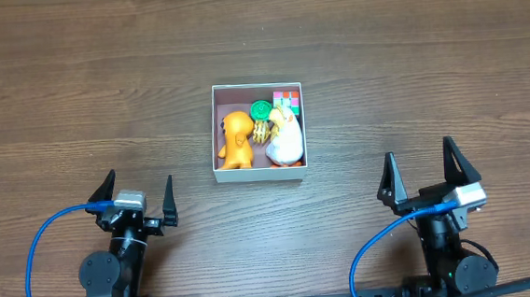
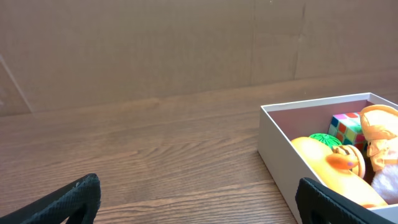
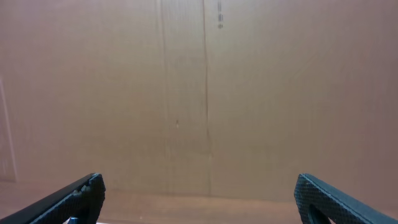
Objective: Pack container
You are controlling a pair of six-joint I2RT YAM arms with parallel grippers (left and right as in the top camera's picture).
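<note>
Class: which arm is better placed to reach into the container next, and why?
Probably the left. The left gripper, open, sits nearer the container, which shows in its wrist view. The right gripper, also open, is farther off and its wrist view misses the container.

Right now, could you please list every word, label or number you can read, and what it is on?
None can be read.
The container walls are blank white, the puzzle cube shows only coloured squares, and the orange toy and white toy bear no lettering I can make out.
</note>
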